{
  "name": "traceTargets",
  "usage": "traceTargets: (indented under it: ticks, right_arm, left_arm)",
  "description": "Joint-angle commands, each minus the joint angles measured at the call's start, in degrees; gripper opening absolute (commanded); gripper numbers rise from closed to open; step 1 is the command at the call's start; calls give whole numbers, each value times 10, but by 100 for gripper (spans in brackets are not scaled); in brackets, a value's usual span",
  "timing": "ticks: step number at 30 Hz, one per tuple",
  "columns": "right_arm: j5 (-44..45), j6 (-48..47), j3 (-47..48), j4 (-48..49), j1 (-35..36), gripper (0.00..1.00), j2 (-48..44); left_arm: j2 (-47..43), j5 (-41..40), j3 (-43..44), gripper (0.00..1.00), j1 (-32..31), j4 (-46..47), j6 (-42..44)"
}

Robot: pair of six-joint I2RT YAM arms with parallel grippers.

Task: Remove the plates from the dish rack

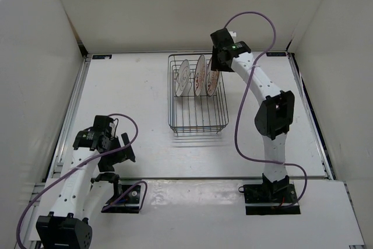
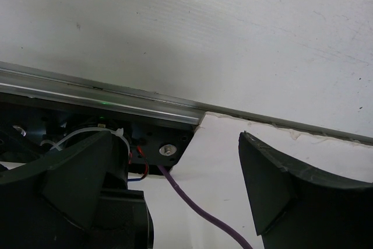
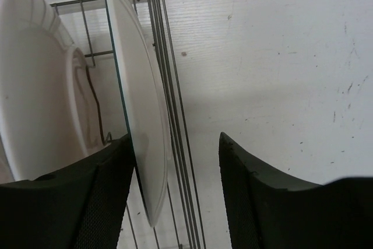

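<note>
The dish rack of dark wire stands at the table's back centre with three plates upright in it: left, middle and right. My right gripper is at the right plate's top edge. In the right wrist view this gripper straddles that plate. Its left finger lies against the plate's face, while the right finger stands well apart, outside the rack wire. The jaws are open. My left gripper hovers wide open and holds nothing near its own base.
The middle plate stands close beside the straddled one. Under my left gripper run a purple cable, the arm's black base plate and an aluminium rail. White walls enclose the table on three sides.
</note>
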Motion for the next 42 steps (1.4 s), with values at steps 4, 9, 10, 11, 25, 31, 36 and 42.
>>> traceTargets:
  ticks: [4, 9, 10, 11, 25, 31, 36, 42]
  right_arm:
    - [115, -17, 45, 28, 18, 61, 29]
    - [137, -27, 62, 37, 27, 65, 41]
    - [141, -37, 67, 39, 33, 65, 40]
    - [146, -37, 69, 35, 35, 65, 44]
    - [219, -68, 84, 40, 56, 36, 60]
    - [235, -85, 85, 50, 64, 22, 65]
    - [255, -93, 85, 58, 73, 10, 64]
    - [307, -117, 94, 76, 92, 0, 50]
  left_arm:
    - [3, 6, 6, 100, -3, 9, 5]
    - [6, 6, 7, 100, -3, 11, 5]
    - [5, 5, 7, 100, -4, 13, 4]
    - [5, 5, 7, 100, -4, 13, 4]
    - [10, 7, 6, 100, -17, 11, 6]
    - [10, 11, 5, 100, -26, 14, 7]
    - [6, 10, 7, 100, -28, 14, 10]
    - [1, 13, 7, 100, -34, 14, 8]
